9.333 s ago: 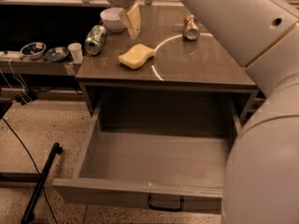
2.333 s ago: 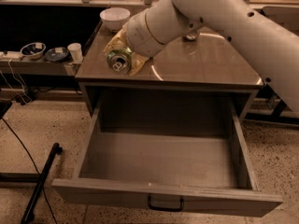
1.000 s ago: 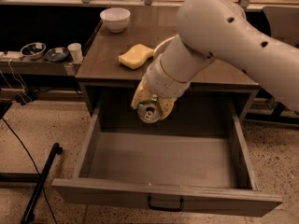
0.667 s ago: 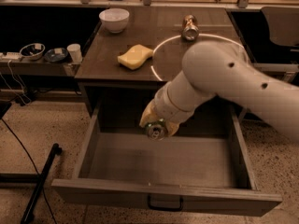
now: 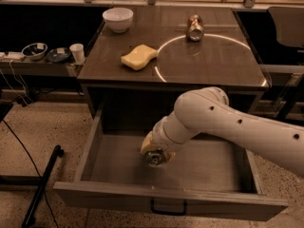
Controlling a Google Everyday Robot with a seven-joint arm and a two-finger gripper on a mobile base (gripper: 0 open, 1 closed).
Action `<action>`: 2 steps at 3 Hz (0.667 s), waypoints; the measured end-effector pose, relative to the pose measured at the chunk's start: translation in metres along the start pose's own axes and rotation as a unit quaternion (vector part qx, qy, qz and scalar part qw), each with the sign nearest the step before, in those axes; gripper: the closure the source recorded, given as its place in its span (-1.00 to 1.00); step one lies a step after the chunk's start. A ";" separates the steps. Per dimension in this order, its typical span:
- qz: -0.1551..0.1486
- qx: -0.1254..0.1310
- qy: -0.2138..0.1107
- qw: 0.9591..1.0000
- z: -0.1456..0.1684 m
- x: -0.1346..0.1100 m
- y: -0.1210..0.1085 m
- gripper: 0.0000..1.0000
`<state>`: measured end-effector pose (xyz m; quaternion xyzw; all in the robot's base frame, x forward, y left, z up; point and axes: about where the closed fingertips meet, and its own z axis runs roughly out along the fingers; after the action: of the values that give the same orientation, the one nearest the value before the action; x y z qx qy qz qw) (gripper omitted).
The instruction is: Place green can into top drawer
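Note:
The top drawer point(image 5: 209, 170) is pulled wide open below the table, its grey front panel and black handle point(image 5: 168, 207) nearest the camera. My gripper point(image 5: 154, 154) reaches down inside the drawer, left of its middle and close to the floor. It is shut on the green can point(image 5: 155, 158), which lies on its side between the yellowish fingers with its silver end facing the camera. The can's green sides are mostly hidden by the fingers. I cannot tell whether the can touches the drawer floor.
On the tabletop point(image 5: 209, 65) lie a yellow sponge point(image 5: 138, 57), a white bowl point(image 5: 118, 19) and a brownish-copper can point(image 5: 195, 27). A low shelf at left holds small bowls point(image 5: 34, 50) and a white cup point(image 5: 76, 52). A black stand point(image 5: 42, 184) lies on the floor at left.
My arm has carried the can from the tabletop near the sponge, over the table's front edge and down into the open drawer, now lower and nearer the drawer floor.

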<state>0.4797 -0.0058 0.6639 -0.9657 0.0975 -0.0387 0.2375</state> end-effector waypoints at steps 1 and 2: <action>0.011 0.015 -0.024 1.000 0.023 0.001 -0.006 0.68; 0.012 0.016 -0.026 0.999 0.025 0.000 -0.005 0.21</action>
<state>0.4841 0.0099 0.6445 -0.9614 0.1017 -0.0122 0.2554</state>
